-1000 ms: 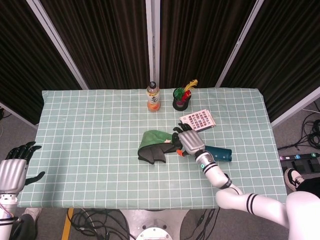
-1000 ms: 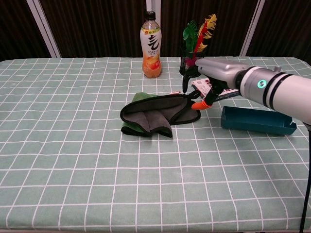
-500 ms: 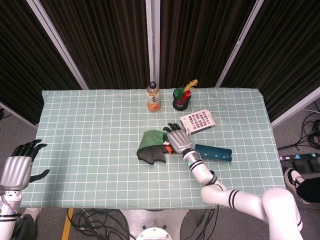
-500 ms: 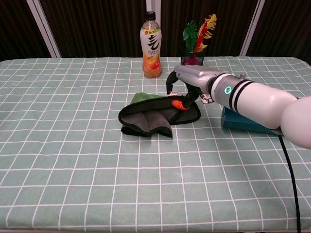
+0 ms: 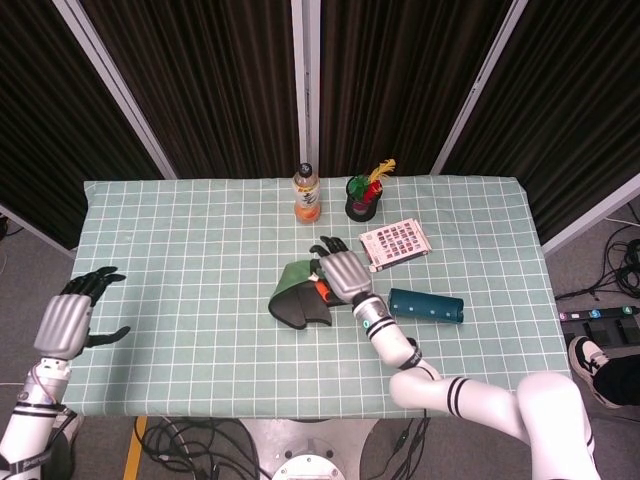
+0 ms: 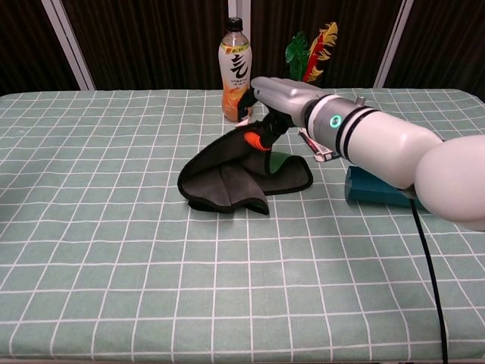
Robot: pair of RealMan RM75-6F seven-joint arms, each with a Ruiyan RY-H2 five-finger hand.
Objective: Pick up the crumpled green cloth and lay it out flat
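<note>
The green cloth [image 5: 293, 302] with a dark grey underside lies bunched near the table's middle; in the chest view the cloth [image 6: 227, 178] rises on its right side to a peak. My right hand [image 5: 340, 272] pinches that raised edge, and the chest view shows the right hand [image 6: 267, 100] just above the cloth with an orange fingertip against the fabric. My left hand [image 5: 68, 320] hovers at the table's left edge, far from the cloth, fingers spread and holding nothing. The chest view does not show it.
An orange drink bottle [image 5: 306, 195] and a black cup of feathers [image 5: 363, 200] stand behind the cloth. A patterned card [image 5: 395, 242] lies to the right rear, and a teal box [image 5: 426, 306] lies right of the cloth. The checked tablecloth [image 5: 190, 260] covers the table.
My right hand has moved left over the cloth, carrying its edge up and across so the grey underside folds over. My left hand has moved toward the table's left edge.
</note>
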